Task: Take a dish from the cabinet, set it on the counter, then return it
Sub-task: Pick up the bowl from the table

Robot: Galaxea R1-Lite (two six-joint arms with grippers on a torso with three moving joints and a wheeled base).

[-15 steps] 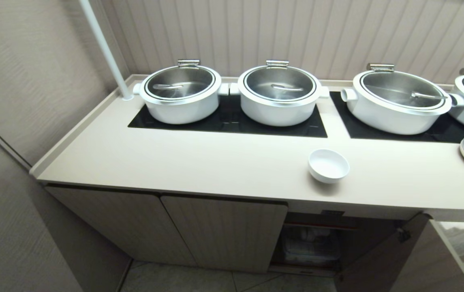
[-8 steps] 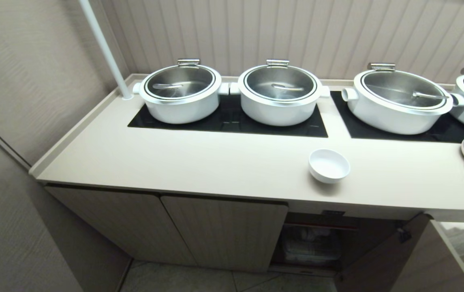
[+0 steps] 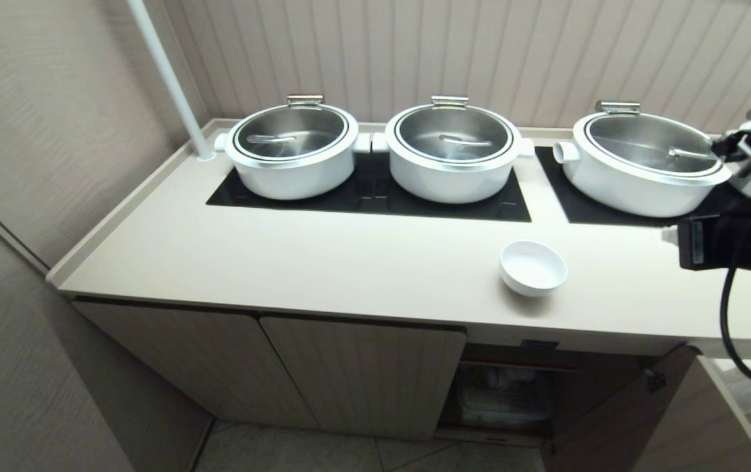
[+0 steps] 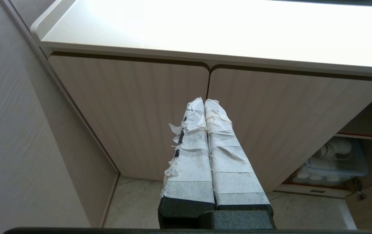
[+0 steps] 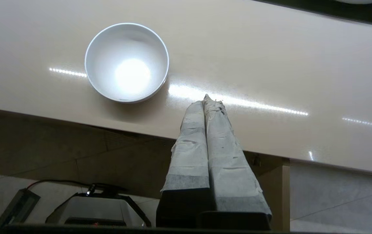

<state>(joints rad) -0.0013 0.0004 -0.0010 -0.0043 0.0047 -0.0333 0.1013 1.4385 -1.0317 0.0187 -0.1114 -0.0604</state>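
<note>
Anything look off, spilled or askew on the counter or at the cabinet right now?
Nothing spilled or broken. The dish sits upright and empty on the counter, near its front edge. One cabinet door hangs open at lower right. The tape on the left gripper fingers is frayed; both grippers, right gripper included, are shut.

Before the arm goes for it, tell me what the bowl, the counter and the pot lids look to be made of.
Bowl: likely glazed ceramic; plain white, glossy, with a bright glare spot inside.
Counter: smooth beige solid surface or laminate, hard to tell which; it mirrors light streaks in the right wrist view.
Pot lids: apparently clear glass with a metal rim; see-through, shiny.
</note>
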